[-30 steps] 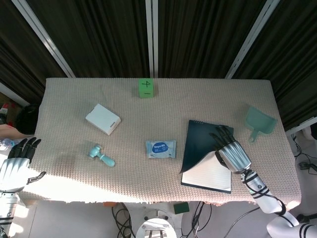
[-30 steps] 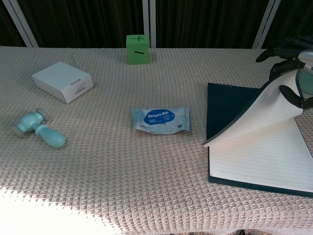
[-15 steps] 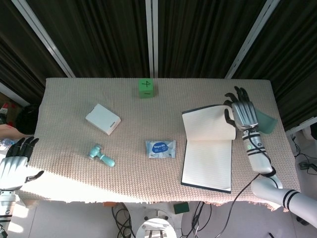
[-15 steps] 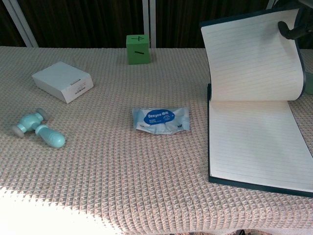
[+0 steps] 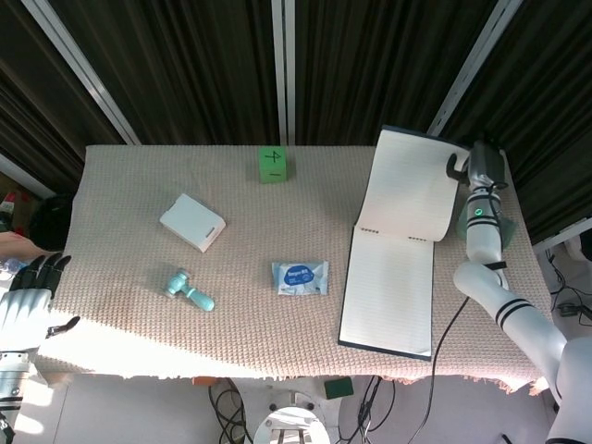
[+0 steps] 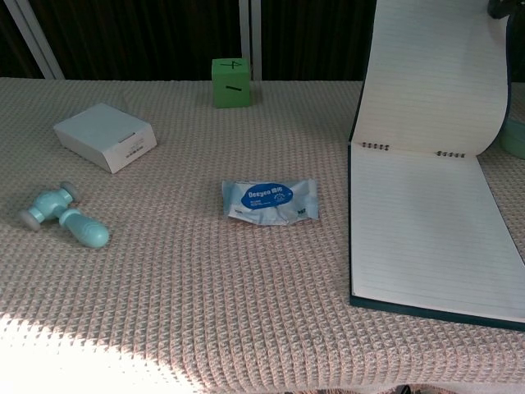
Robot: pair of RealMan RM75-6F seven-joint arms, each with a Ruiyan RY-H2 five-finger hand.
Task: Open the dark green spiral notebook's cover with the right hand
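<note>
Green cube [image 5: 272,164] far edge, white box [image 5: 192,222], teal toy hammer, wipes pack [image 5: 300,277]; maybe teal scoop [image 6: 514,138] at right.

The right robot hand [image 5: 481,166] has a silver-grey metal back and black fingers. A small green light glows on its white wrist. The right arm [image 5: 513,314] is glossy white, built in rounded segments parted by black bands, and a thin black cable runs along its side. The left robot hand [image 5: 28,301] shows the same make: a silver-grey palm shell, black fingers and a white wrist section ringed in black below.
</note>
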